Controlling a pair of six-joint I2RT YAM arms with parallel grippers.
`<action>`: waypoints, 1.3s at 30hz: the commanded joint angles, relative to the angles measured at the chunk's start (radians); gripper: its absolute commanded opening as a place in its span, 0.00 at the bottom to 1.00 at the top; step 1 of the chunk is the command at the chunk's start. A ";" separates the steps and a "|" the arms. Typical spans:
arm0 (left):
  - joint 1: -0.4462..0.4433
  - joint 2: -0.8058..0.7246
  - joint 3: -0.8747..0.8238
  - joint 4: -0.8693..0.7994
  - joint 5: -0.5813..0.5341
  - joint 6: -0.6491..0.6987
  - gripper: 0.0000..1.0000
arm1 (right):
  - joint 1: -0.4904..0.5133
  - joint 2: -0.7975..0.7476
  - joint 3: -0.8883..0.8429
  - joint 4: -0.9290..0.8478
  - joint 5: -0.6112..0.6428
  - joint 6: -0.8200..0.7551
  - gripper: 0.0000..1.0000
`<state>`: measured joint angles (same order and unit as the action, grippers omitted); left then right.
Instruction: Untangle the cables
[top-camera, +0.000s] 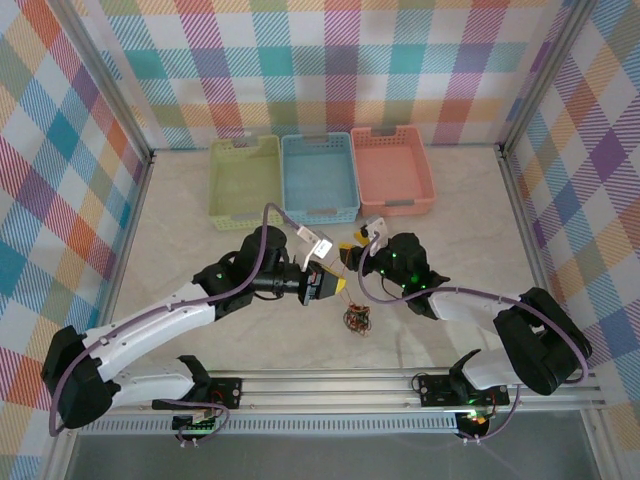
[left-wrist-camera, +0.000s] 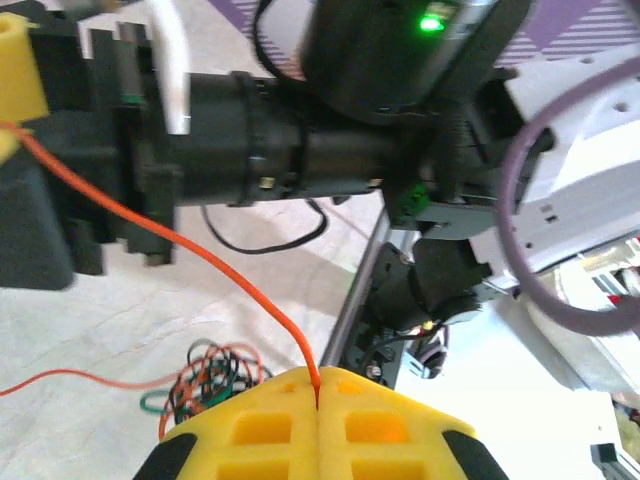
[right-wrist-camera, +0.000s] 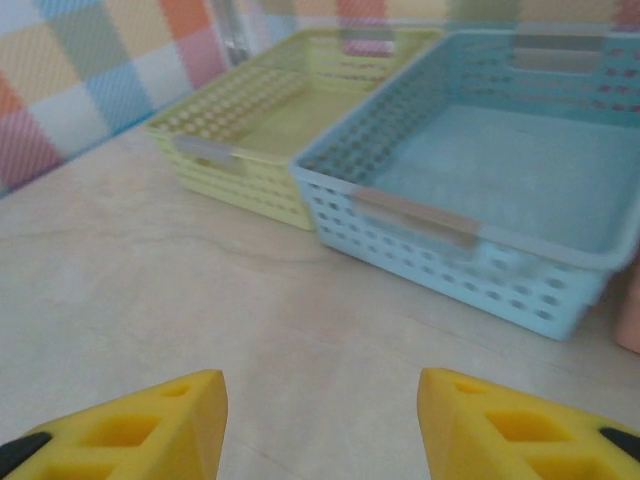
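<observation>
My left gripper (left-wrist-camera: 317, 400) is shut on a thin orange cable (left-wrist-camera: 200, 255), pinched in the seam between its yellow pads. The cable runs taut up and left to a yellow fingertip (left-wrist-camera: 20, 70) of the right gripper. A small clump of red, orange, green and black cables (left-wrist-camera: 205, 375) lies on the table below; from above the clump (top-camera: 357, 320) sits near the front, between the arms. The left gripper (top-camera: 330, 283) hangs just above and left of it. My right gripper (right-wrist-camera: 320, 420) stands open over bare table, nothing between its fingers, and shows in the top view (top-camera: 350, 252) close to the left one.
Three baskets stand in a row at the back: green (top-camera: 245, 180), blue (top-camera: 319, 177), salmon (top-camera: 392, 171). The green basket (right-wrist-camera: 270, 110) and blue basket (right-wrist-camera: 500, 170) lie just ahead of the right gripper. The right arm's black body (left-wrist-camera: 250, 140) hangs close in front of the left gripper.
</observation>
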<state>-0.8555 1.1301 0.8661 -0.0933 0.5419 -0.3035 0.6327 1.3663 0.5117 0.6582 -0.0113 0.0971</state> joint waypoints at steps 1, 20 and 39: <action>-0.014 -0.074 0.004 0.001 0.041 -0.027 0.00 | 0.002 -0.003 0.035 -0.079 0.175 0.004 0.52; -0.014 -0.376 0.071 -0.297 -0.101 -0.033 0.00 | -0.053 0.015 0.070 -0.221 0.359 0.072 0.43; -0.013 -0.529 0.228 -0.554 -0.271 0.015 0.00 | -0.116 0.054 0.120 -0.393 0.535 0.147 0.43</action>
<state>-0.8593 0.6216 1.0504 -0.6266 0.2989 -0.3161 0.5354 1.4021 0.6094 0.3107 0.4763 0.2062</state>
